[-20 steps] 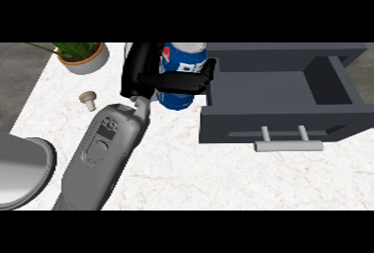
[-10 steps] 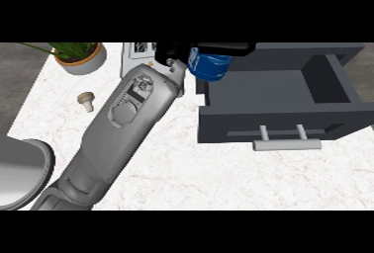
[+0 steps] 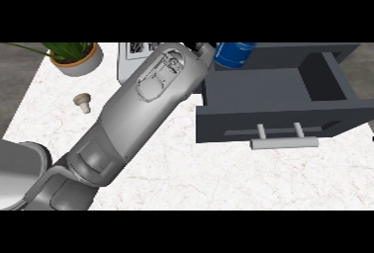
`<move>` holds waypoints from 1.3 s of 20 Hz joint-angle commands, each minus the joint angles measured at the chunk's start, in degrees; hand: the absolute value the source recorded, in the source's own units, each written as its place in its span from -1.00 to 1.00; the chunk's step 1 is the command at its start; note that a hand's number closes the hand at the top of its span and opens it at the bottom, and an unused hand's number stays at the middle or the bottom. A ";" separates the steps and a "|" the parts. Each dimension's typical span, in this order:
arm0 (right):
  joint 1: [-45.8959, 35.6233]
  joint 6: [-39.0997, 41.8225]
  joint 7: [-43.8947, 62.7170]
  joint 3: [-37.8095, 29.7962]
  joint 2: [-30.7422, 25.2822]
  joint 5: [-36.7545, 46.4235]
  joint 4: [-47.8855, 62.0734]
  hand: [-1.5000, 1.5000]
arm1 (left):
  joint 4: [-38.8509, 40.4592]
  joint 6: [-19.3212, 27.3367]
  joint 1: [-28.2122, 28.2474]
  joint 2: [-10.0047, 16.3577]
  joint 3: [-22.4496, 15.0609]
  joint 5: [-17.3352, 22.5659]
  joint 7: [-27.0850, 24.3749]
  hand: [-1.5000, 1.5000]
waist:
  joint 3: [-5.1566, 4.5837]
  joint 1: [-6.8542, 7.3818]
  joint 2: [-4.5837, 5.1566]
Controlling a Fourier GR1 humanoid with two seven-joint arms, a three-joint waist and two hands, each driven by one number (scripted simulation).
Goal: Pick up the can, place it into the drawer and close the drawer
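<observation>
- Your left robot hand (image 3: 205, 48) has carried the can (image 3: 234, 54) off the worktop (image 3: 219, 173) to the open drawer's (image 3: 270, 123) rear left corner.
- Its forearm hides the hand, so you cannot tell its hold.
- Lowering, release and closing likely remain.

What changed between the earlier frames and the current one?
The left robot hand, holding the can, carried it right and away from the robot, from over the counter to above the back left corner of the open drawer. Nothing was let go. Drawer, potted plant and mushroom stayed put.
</observation>
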 commanded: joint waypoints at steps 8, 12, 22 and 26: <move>-3.13 -0.83 0.53 1.46 0.30 1.62 0.43 -1.00 | 15.08 0.41 -8.99 0.00 -3.27 8.16 -6.92 1.00 | 0.05 -1.36 0.54; -2.98 -0.52 -0.13 2.30 0.89 2.19 1.98 -1.00 | 15.54 3.48 -8.51 0.00 -8.70 11.98 -6.39 1.00 | 0.09 -2.07 0.47; -6.99 -1.78 0.51 1.21 -0.86 3.67 4.66 -1.00 | 22.29 3.29 -9.33 0.00 -12.63 15.30 -11.82 1.00 | 0.09 -2.72 0.91; -6.28 -0.76 -0.60 2.80 0.06 3.13 4.49 -1.00 | 22.89 5.50 -5.89 0.00 -15.90 16.21 -14.80 1.00 | 0.13 -3.93 1.10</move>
